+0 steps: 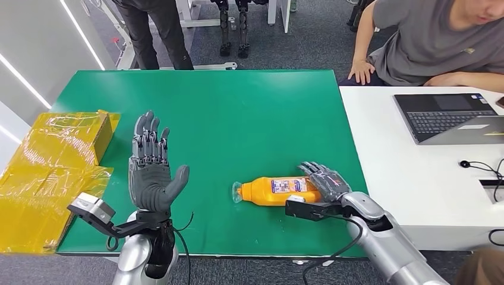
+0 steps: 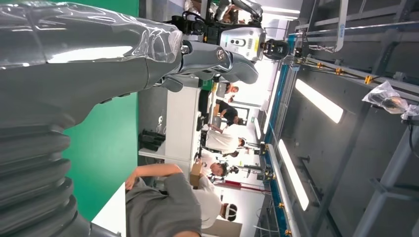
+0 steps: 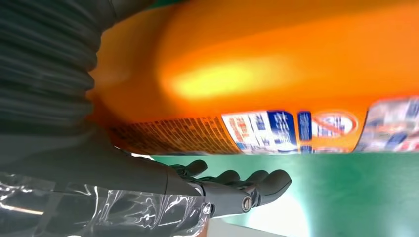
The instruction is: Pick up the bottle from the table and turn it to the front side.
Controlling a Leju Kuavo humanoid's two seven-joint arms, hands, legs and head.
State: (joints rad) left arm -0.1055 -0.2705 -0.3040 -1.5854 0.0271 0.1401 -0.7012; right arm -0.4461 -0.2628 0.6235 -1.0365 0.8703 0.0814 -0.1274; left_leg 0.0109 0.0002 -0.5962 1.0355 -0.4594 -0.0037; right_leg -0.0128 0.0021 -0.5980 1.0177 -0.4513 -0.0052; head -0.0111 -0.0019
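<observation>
An orange bottle (image 1: 276,191) with a printed label lies on its side on the green table (image 1: 238,113), clear cap toward the left. My right hand (image 1: 324,181) is at the bottle's base end, its fingers stretched out along the far side of the bottle and not closed around it. Seen from the right wrist, the bottle (image 3: 276,74) is very close, and the fingers (image 3: 237,185) are spread, with a strip of green table between them and it. My left hand (image 1: 151,169) is raised upright over the table's front left, fingers apart, holding nothing. Its thumb and ribbed cover (image 2: 74,64) also appear in the left wrist view.
A yellow taped cardboard box (image 1: 53,160) sits at the table's left edge. A white table (image 1: 410,178) on the right carries a laptop (image 1: 451,116) and cables. One person (image 1: 428,41) sits behind it, and another (image 1: 154,29) stands at the far edge.
</observation>
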